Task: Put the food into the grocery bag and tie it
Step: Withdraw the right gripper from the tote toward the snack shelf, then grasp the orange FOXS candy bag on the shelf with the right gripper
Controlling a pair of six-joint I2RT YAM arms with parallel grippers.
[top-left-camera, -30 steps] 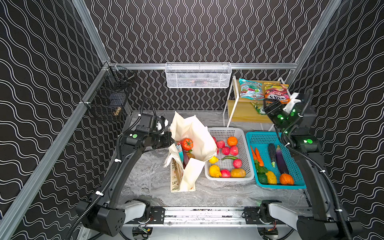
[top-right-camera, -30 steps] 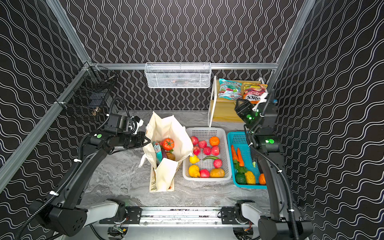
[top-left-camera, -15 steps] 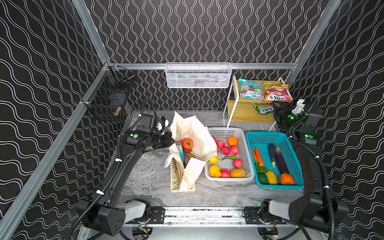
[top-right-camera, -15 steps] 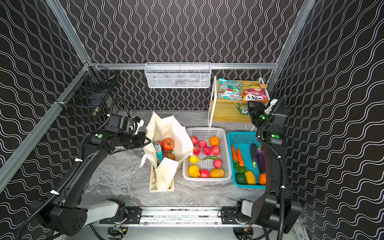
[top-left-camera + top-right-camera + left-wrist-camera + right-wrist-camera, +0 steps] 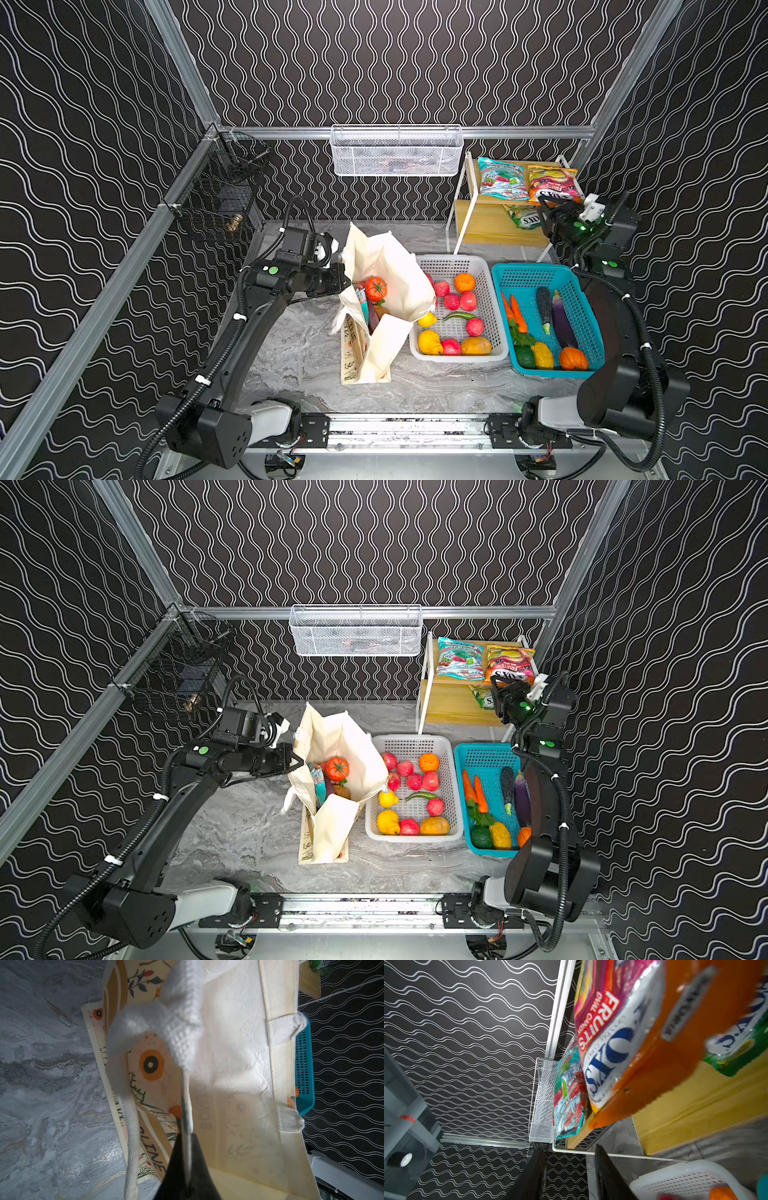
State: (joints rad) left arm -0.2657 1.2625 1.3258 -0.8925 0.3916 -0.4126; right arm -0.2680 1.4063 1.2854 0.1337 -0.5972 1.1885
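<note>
The cream grocery bag (image 5: 386, 266) (image 5: 336, 737) stands open at mid table in both top views. A red tomato (image 5: 376, 287) and a teal packet (image 5: 318, 783) lie inside it. My left gripper (image 5: 343, 286) (image 5: 188, 1136) is shut on the bag's left rim (image 5: 239, 1064), with the white strap (image 5: 182, 1022) hanging beside it. My right gripper (image 5: 544, 212) (image 5: 569, 1149) is open and holds nothing. It hovers at the front of the shelf, just short of the orange FOX'S packet (image 5: 550, 183) (image 5: 612, 1032). A teal packet (image 5: 498, 178) (image 5: 569, 1095) lies next to that one.
A white basket (image 5: 457, 261) of fruit and a teal basket (image 5: 532, 270) of vegetables sit right of the bag. The wooden shelf rack (image 5: 490, 224) stands at the back right with a green packet (image 5: 521, 216) on its lower board. A wire basket (image 5: 395, 151) hangs on the back wall.
My right gripper has turned toward the packets on the shelf and its jaws have narrowed. The left gripper and the bag have not moved.
</note>
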